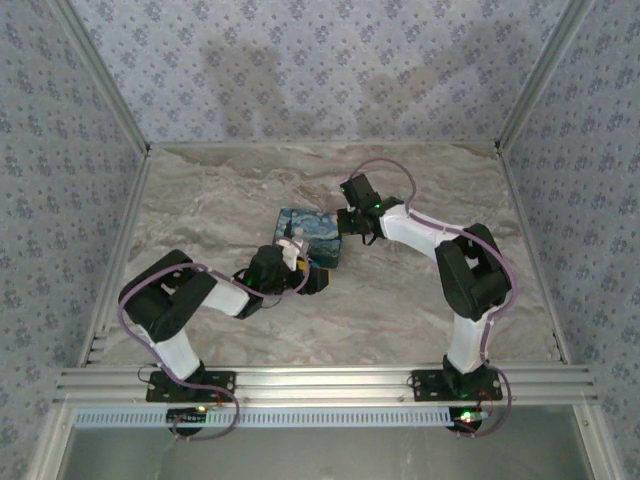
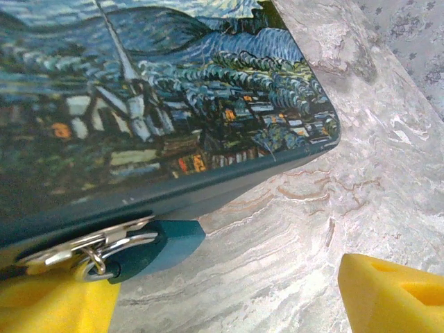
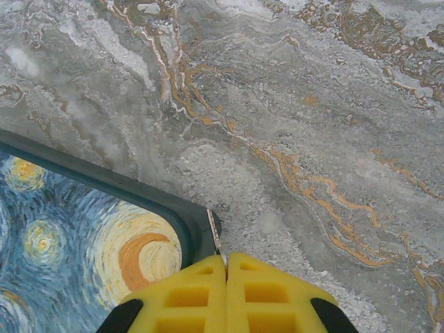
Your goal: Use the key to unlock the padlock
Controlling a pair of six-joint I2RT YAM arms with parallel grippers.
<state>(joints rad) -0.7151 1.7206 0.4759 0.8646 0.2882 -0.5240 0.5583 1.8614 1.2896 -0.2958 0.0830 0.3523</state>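
Blue padlock (image 2: pixel 163 246) hangs off the painted box's (image 2: pixel 173 104) near edge. The left gripper (image 2: pixel 222 298) reaches in low with its jaws spread wide beside it. The right gripper (image 3: pixel 225 267) sits pinched shut at the box's right corner.

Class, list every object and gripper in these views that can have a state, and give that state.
padlock: hooked through the box's clasp, apparently locked.
painted box: lid shut, flat on the table.
left gripper: open, padlock beside one of its fingers.
right gripper: shut, at the box's corner.
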